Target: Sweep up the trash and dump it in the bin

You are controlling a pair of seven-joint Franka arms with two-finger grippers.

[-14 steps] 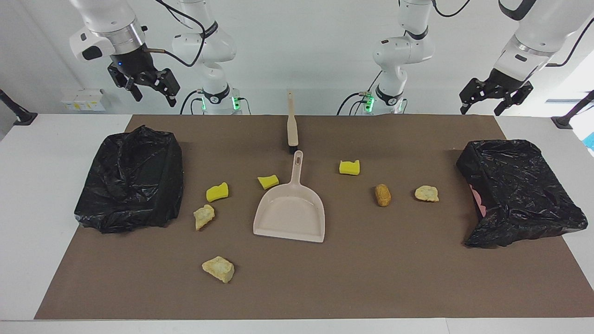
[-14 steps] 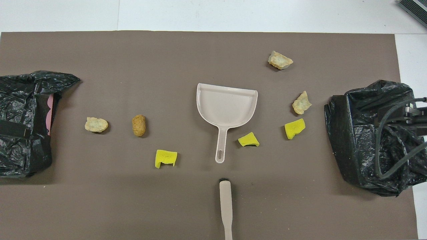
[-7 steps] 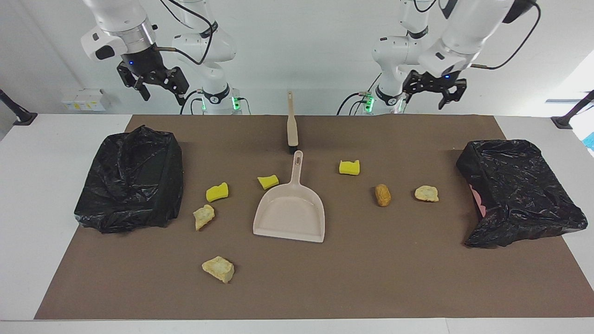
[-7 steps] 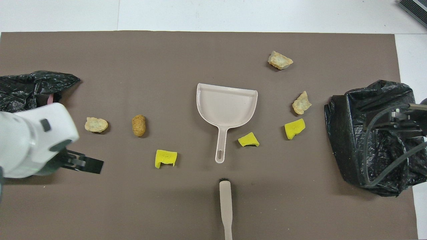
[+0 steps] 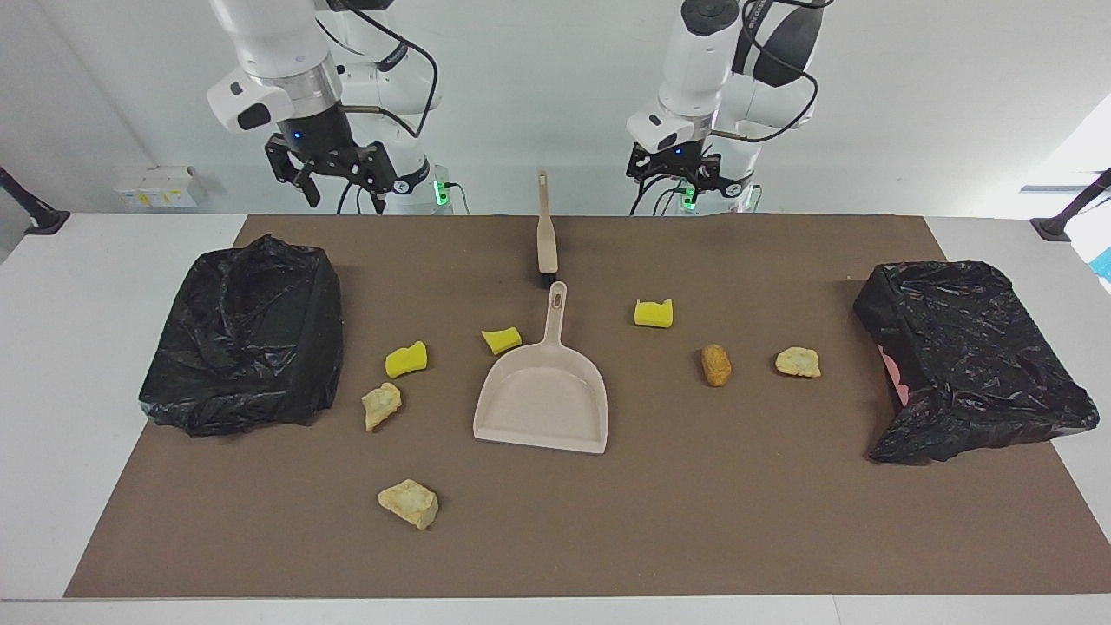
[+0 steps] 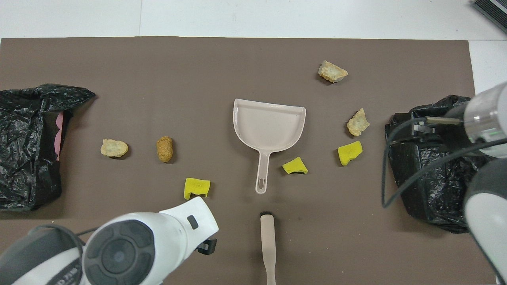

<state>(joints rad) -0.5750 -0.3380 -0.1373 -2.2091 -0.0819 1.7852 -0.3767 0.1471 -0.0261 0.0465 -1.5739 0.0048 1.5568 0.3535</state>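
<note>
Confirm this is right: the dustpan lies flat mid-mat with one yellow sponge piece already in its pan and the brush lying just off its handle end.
Not quite. The dustpan is empty in the overhead view; the closest yellow sponge piece lies on the mat beside its handle. The rest holds: the dustpan lies flat mid-mat, and the brush lies just off its handle end.

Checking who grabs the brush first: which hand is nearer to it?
Left. The left hand hangs raised just beside the brush handle; the right hand is raised nearer the black bin.
</note>
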